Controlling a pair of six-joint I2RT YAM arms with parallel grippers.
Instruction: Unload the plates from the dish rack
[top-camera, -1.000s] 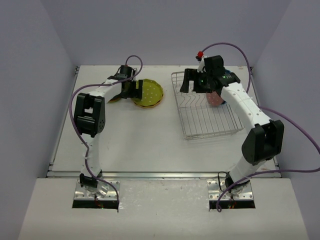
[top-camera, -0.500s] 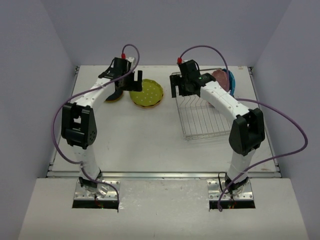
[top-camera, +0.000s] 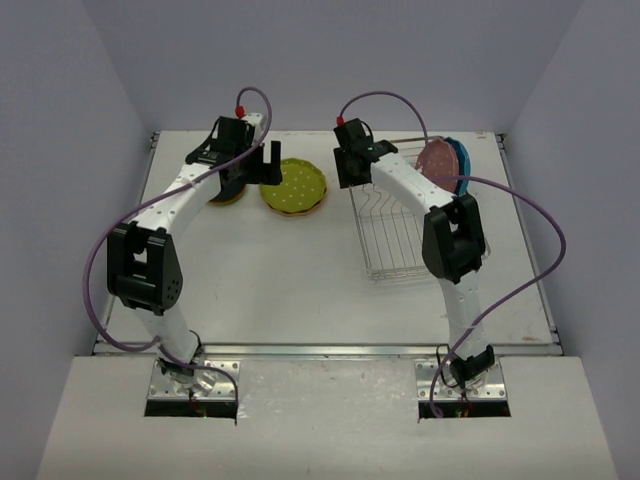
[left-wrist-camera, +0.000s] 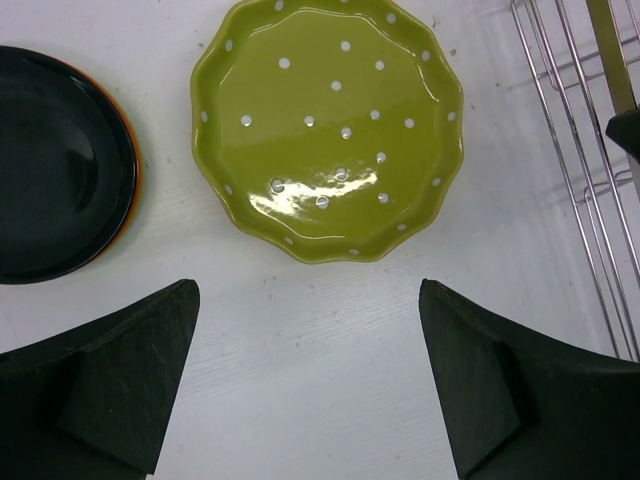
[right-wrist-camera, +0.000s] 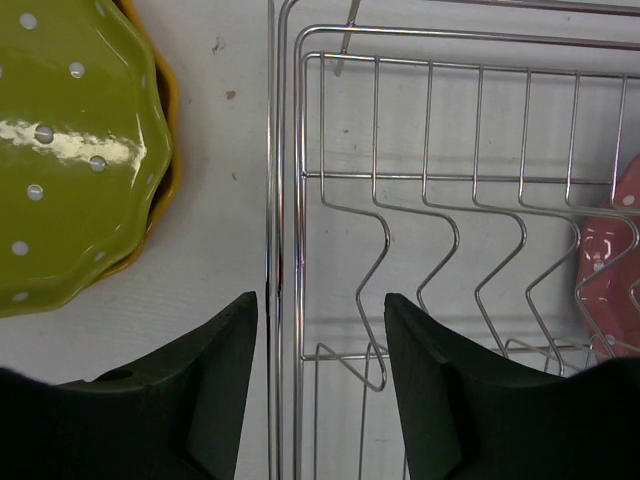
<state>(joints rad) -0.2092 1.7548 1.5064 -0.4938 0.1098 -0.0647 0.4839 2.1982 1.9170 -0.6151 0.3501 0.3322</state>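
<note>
Two white robot arms reach toward the far side of a pale tabletop (top-camera: 300, 280). The left hand (left-wrist-camera: 310, 390) hangs over bare surface with its two dark fingers (left-wrist-camera: 120, 390) spread wide and nothing between them; just beyond it lies a lime green plate (left-wrist-camera: 328, 125), flat, white-dotted and wavy-rimmed, with a yellow rim (right-wrist-camera: 167, 100) showing beneath its edge; to the left of that, and apart from it, a black plate (left-wrist-camera: 55, 175) rests on an orange plate (left-wrist-camera: 137, 185), of which only a sliver shows. The right hand (right-wrist-camera: 320, 400) is likewise spread and empty, its fingers standing either side of the left rim wire of the dish rack (top-camera: 400, 240); whether they touch the wire cannot be told. The silver rack sits on the right half of the tabletop, close beside the lime green plate; two plates stand on edge at its far right corner, a pink plate (top-camera: 436, 158) and, just to its right, a teal blue plate (top-camera: 461, 165). Purple cables (top-camera: 385, 94) loop up from both arms.
</note>
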